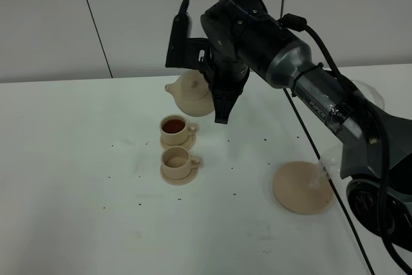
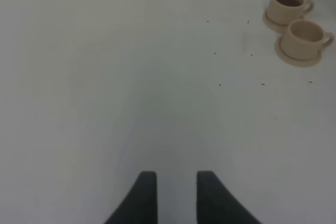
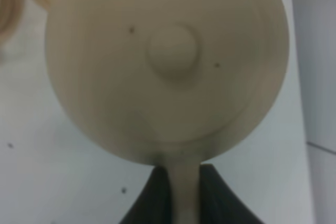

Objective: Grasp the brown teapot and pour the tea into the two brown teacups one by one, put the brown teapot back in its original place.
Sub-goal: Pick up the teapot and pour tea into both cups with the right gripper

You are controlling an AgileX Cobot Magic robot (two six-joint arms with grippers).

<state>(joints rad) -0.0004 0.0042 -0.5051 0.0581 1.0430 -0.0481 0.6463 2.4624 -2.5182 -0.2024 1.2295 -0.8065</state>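
Observation:
My right gripper (image 1: 222,104) is shut on the handle of the brown teapot (image 1: 191,93) and holds it in the air just behind the two brown teacups. In the right wrist view the teapot (image 3: 168,61) fills the frame, lid knob facing the camera, its handle pinched between the fingers (image 3: 157,195). The far teacup (image 1: 175,127) holds dark tea. The near teacup (image 1: 176,160) looks empty. Both stand on small saucers and also show in the left wrist view, far cup (image 2: 286,4) and near cup (image 2: 303,36). The wide saucer (image 1: 299,187) lies bare at the right. My left gripper (image 2: 177,195) hovers over bare table, slightly open and empty.
The white table (image 1: 77,159) carries scattered dark specks around the cups. A grey wall runs behind the table. My right arm (image 1: 322,94) stretches from the right edge over the wide saucer, with a black cable hanging beside it.

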